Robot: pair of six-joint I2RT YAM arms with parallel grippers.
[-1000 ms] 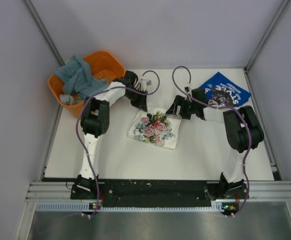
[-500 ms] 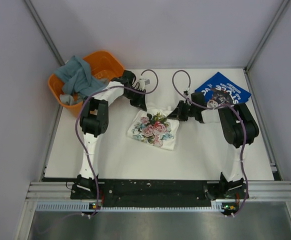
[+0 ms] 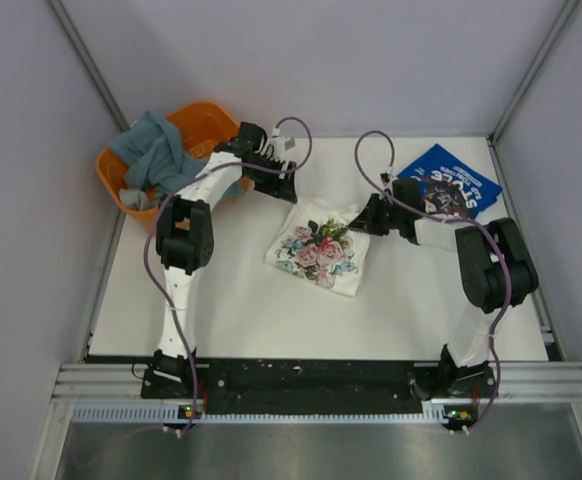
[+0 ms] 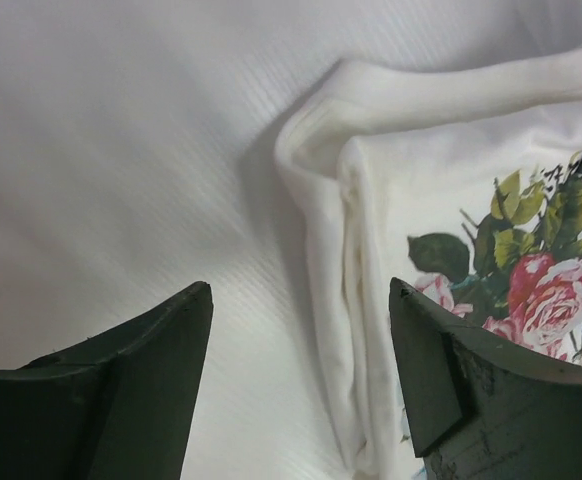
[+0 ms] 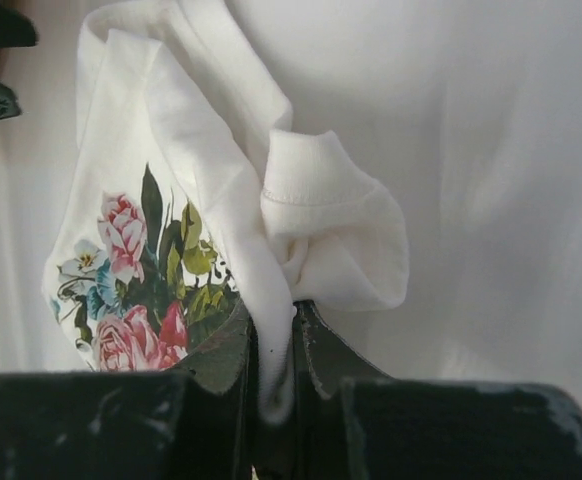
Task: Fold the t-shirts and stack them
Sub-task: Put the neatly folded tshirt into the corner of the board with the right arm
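Even, diffuse overhead light on the white table (image 3: pixel 231 320); shadows faint and soft-edged. No glare. Overhead view sharp throughout. Wrist views: floral shirt (image 4: pixel 451 180) in focus; dark fingers (image 4: pixel 111 400) at bottom edge underlit, slightly blurred.

Robot lab cell, plain grey walls (image 3: pixel 321 60), aluminium frame rail (image 3: pixel 321 385), white table (image 3: pixel 241 320)

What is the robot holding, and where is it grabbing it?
The right gripper pinches the floral t-shirt by a bunched fold at its edge. The left gripper is open, holding nothing.
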